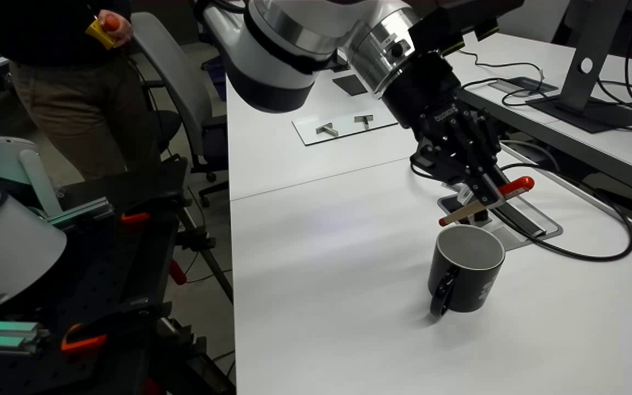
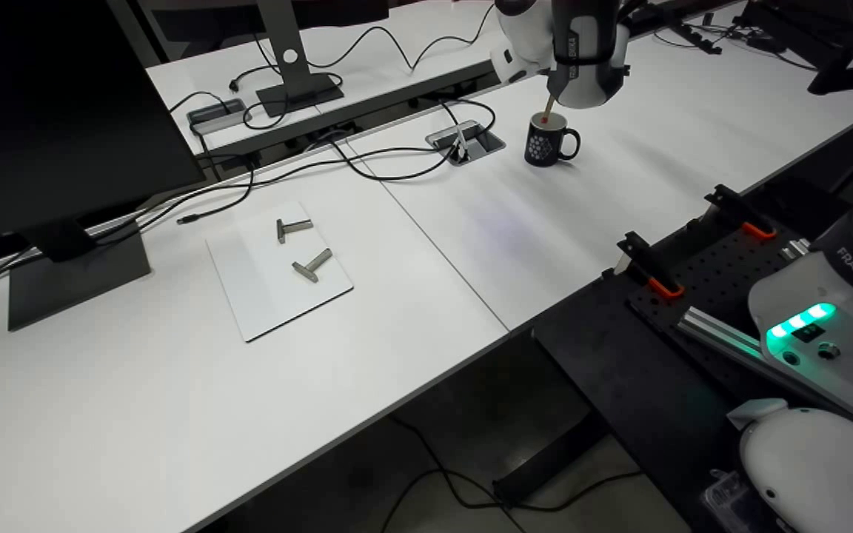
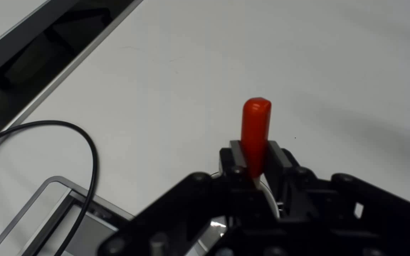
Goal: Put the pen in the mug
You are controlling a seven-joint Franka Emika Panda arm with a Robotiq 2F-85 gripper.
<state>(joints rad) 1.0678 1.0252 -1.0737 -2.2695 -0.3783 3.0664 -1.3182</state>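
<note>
The pen has a red end (image 1: 518,187), a pale tan shaft and a small red tip. My gripper (image 1: 494,196) is shut on it, and the pen is tilted, with its tan part pointing down and to the left in that exterior view. The black mug (image 1: 467,282) stands upright on the table, with the pen's lower tip over its rim. In an exterior view, the tip (image 2: 545,119) appears at the opening of the mug (image 2: 541,146); the arm hides the gripper there. In the wrist view, the red end (image 3: 256,124) sticks out between the fingers (image 3: 255,153); the mug is mostly hidden behind them.
A table socket box (image 1: 513,216) with black cables (image 1: 618,255) lies behind the mug. A white board (image 2: 271,296) with two metal T-shaped pieces lies farther along the table. Monitor stands (image 1: 585,82) are at the back. A person stands beyond the table.
</note>
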